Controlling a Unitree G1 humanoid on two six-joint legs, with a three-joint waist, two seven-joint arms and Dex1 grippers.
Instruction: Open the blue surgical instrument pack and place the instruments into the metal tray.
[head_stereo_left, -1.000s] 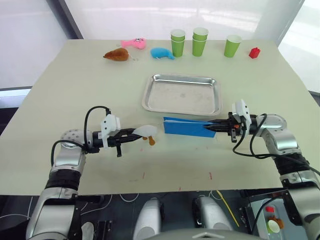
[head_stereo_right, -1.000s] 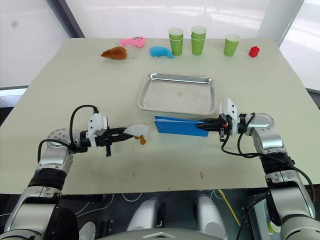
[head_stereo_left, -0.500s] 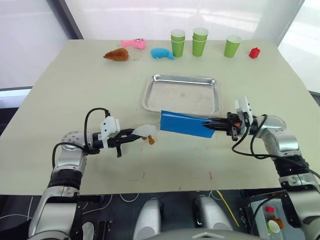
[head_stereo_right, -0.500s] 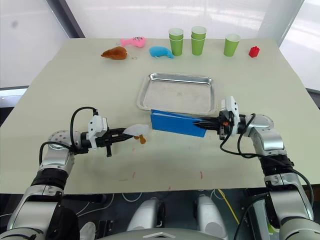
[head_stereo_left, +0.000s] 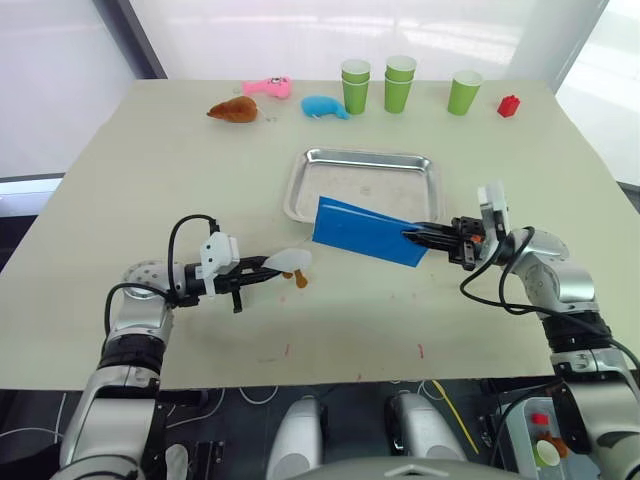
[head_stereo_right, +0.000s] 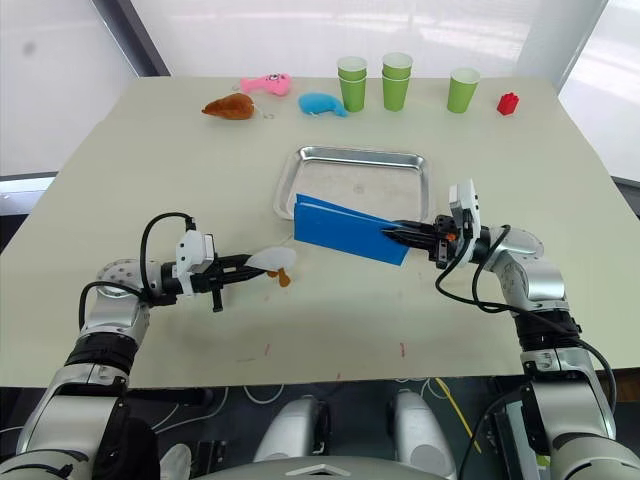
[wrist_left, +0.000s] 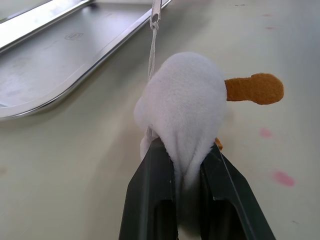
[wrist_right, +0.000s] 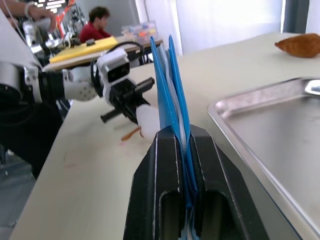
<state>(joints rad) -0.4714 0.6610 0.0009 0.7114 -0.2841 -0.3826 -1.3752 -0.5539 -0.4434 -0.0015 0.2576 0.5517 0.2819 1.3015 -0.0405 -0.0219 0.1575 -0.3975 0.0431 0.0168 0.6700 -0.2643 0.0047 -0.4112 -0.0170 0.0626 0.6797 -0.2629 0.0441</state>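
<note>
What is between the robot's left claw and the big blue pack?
A small white plush toy, pinched in the left gripper, fills most of it; then bare table up to the blue pack, seen in both eye views.

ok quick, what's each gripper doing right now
Left gripper: shut on the white plush toy.
Right gripper: shut on the edge of the blue surgical instrument pack, holding it tilted over the metal tray.

White plush toy in pincer

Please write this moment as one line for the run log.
right gripper: shut on blue pack, lifted and tilted over tray's near rim | left gripper: shut on white plush toy | pack: closed
</note>
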